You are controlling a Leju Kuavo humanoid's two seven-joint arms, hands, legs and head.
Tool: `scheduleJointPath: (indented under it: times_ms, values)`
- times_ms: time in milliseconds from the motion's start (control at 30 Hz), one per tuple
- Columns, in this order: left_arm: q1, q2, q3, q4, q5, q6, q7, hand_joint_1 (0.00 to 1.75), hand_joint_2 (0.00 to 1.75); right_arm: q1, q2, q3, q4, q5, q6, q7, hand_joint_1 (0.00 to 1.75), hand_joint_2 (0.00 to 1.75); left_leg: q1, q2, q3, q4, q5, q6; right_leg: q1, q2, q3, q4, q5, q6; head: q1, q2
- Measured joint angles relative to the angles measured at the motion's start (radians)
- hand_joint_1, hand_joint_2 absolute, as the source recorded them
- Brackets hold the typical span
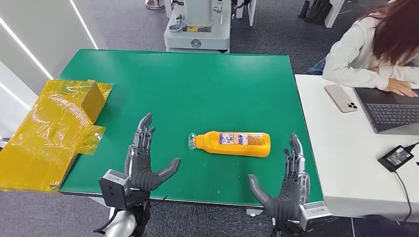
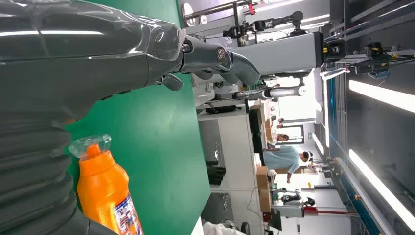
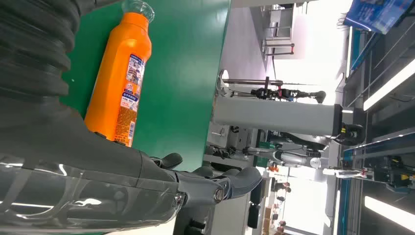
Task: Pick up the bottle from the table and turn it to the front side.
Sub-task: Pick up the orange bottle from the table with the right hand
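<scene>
I am holding both my left hand point(image 1: 143, 163) and right hand point(image 1: 286, 185) open and empty beside the bottle point(image 1: 232, 143), lying flat on the table point(image 1: 197, 84). Its label is probably facing up, so I should be gripping mid-body.

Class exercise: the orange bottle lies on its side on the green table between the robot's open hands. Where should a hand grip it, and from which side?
Probably around the wide labelled body of the orange bottle, not the narrow neck with its clear cap. It lies flat, cap toward the left hand and base toward the right hand, so its long sides are free. Coming down from above, with fingers across the body, seems best; the right hand is nearer the body.
</scene>
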Motion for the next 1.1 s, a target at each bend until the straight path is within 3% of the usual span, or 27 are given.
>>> scheduleJointPath:
  times_ms: [1100]
  values:
    - [-0.010,0.001,0.000,0.016,0.012,0.006,-0.011,0.00,1.75,0.000,-0.033,0.025,0.001,-0.014,-0.029,0.003,0.00,1.75,0.000,0.000,0.000,0.000,0.000,0.000,0.000,0.000,0.000,0.000,0.000,0.000,0.000,0.000]
